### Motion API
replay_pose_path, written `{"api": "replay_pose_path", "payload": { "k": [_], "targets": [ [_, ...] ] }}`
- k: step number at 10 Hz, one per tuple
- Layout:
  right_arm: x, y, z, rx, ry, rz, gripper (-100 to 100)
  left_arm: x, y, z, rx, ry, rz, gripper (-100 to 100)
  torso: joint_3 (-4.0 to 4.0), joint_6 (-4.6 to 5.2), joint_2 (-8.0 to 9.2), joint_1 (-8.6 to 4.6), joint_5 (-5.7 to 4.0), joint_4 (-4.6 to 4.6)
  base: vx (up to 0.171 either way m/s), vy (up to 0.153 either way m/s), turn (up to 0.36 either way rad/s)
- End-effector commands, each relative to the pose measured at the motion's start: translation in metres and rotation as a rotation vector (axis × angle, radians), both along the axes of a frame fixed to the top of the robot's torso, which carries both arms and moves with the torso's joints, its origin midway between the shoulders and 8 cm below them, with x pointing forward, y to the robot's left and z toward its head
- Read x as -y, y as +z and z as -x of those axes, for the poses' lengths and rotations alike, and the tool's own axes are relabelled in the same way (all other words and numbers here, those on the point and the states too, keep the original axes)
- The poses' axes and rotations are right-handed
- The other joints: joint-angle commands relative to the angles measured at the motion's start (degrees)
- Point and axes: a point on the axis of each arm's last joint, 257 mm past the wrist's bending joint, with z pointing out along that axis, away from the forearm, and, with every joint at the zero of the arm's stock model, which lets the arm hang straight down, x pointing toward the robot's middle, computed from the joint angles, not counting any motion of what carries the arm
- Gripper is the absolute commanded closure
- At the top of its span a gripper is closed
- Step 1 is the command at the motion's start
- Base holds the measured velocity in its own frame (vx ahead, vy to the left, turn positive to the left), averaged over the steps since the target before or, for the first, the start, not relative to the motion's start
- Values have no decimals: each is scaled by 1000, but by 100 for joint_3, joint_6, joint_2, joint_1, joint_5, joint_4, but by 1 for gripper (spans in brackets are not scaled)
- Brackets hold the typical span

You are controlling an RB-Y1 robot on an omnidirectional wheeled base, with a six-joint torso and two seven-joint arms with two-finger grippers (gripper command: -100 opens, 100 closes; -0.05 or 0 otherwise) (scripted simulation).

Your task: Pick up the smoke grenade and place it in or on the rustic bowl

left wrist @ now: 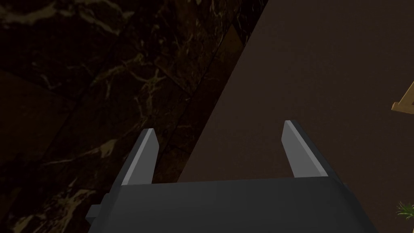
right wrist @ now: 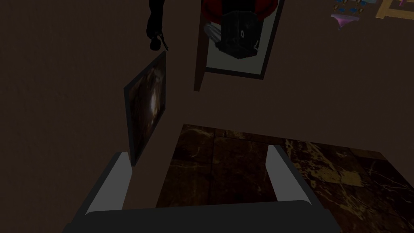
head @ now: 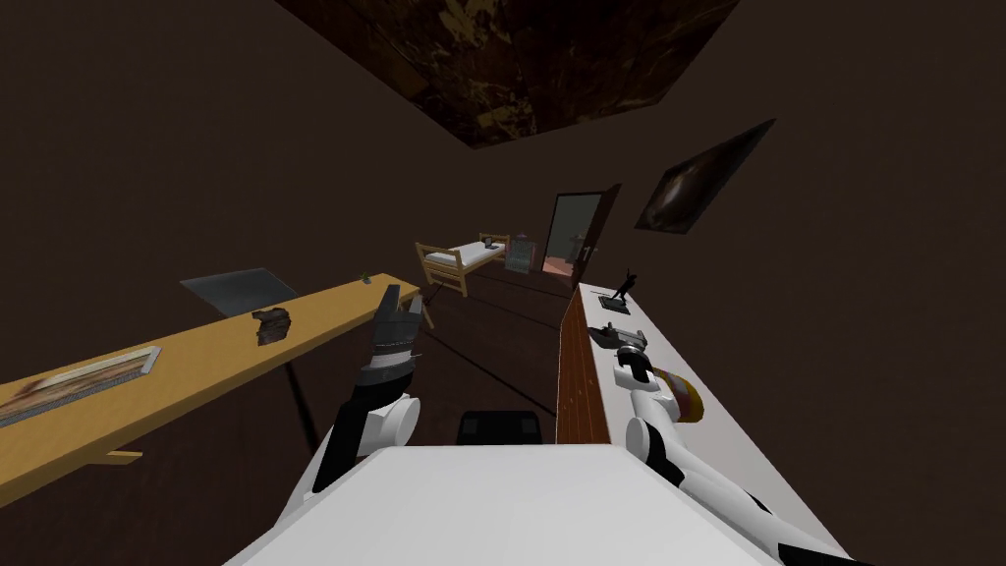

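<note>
- Left gripper (head: 405, 298) is raised in the gap between the two worktops, just off the far end of the yellow table (head: 196, 368). In its wrist view the left gripper (left wrist: 219, 127) has its fingers spread wide with nothing between them.
- Right gripper (head: 614, 337) is over the white counter (head: 747, 447), pointing away from me. The wrist view shows the right gripper (right wrist: 198, 151) wide apart too, and empty.
- Smoke grenade (head: 272, 325): I take it to be the dark lumpy item on the yellow table, about mid-length and near the table's inner edge. It's too small to confirm the shape. It sits apart from the left gripper, off to that gripper's left, with nothing touching it.
- Rustic bowl (head: 686, 398): probably the round item banded white, yellow and red on the white counter. It sits just beside the right forearm, which partly hides it.
- The grenade and bowl are well apart, on opposite worktops with the dark floor gap between them.
- Also on the yellow table: a framed picture (head: 83, 378) lying flat towards the near end, and a small plant (head: 365, 279) at the far end.
- Also on the white counter: a dark figurine (head: 623, 286) and a flat dark item (head: 613, 305), both beyond the right gripper.
- At the far end of the room: a bed (head: 462, 257) and an open door (head: 575, 236).
</note>
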Motion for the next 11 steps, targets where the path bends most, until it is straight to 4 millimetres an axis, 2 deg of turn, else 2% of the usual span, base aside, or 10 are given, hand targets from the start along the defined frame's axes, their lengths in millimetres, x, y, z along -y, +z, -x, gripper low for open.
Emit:
{"api": "replay_pose_path", "payload": {
  "k": [1, 3, 5, 6, 7, 11],
  "targets": [
    [-22, 14, -30, 2, 43, 2, -100, 0, 0, 0, 0, 0, 0, 0, 0, 0, 0, 0, 0, 0, 6, -2, -300],
    [-22, 14, -30, 2, 43, 2, -100, 0, 0, 0, 0, 0, 0, 0, 0, -8, 0, 1, 0, 0, 2, 0, -5],
    [-51, 32, -62, 8, 93, 12, -100, 0, 0, 0, 0, 0, 0, 0, 0, -3, 0, -1, 0, 0, 4, -7, -260],
    [-43, 26, -49, 6, 80, 13, -100, 0, 0, 0, 0, 0, 0, 0, 1, 0, 2, -2, 0, 0, 2, 3, -68],
    [-43, 26, -50, 6, 81, 10, 0, 0, 0, 0, 0, 0, 0, 0, 1, -7, 2, 0, 0, 1, 0, 0, 13],
    [-43, 26, -50, 6, 81, 10, 0, 0, 0, 0, 0, 0, 0, 0, 2, -6, 3, 0, 0, 1, 0, 0, 0]
  ]
}}
